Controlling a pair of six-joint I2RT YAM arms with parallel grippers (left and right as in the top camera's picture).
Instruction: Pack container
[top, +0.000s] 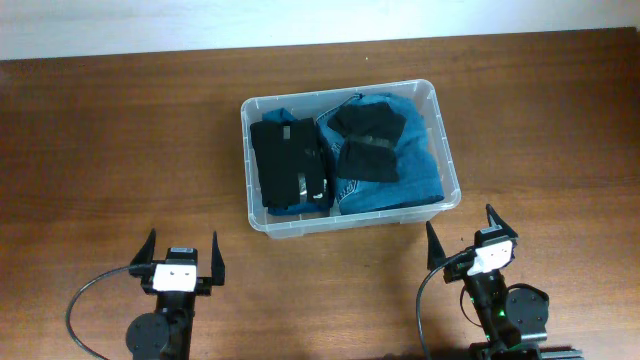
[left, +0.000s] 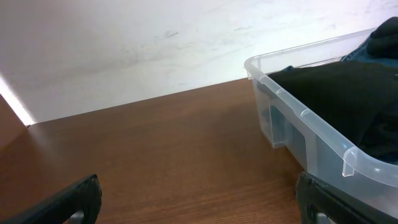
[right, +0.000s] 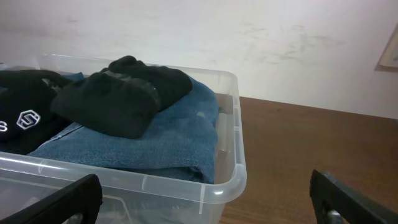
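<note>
The clear plastic container (top: 447, 150) stands at the table's middle. It holds a folded black garment (top: 288, 165) on the left, folded blue jeans (top: 415, 160) on the right, and black clothes (top: 368, 140) on top of the jeans. My left gripper (top: 182, 255) is open and empty near the front edge, left of the container. My right gripper (top: 465, 237) is open and empty by the container's front right corner. The left wrist view shows the container's corner (left: 311, 130). The right wrist view shows its rim (right: 230, 168), the jeans (right: 168, 137) and the black clothes (right: 124, 96).
The brown wooden table (top: 120, 140) stretches around the container. A white wall (top: 200, 20) runs behind the far edge. Cables loop by both arm bases at the front.
</note>
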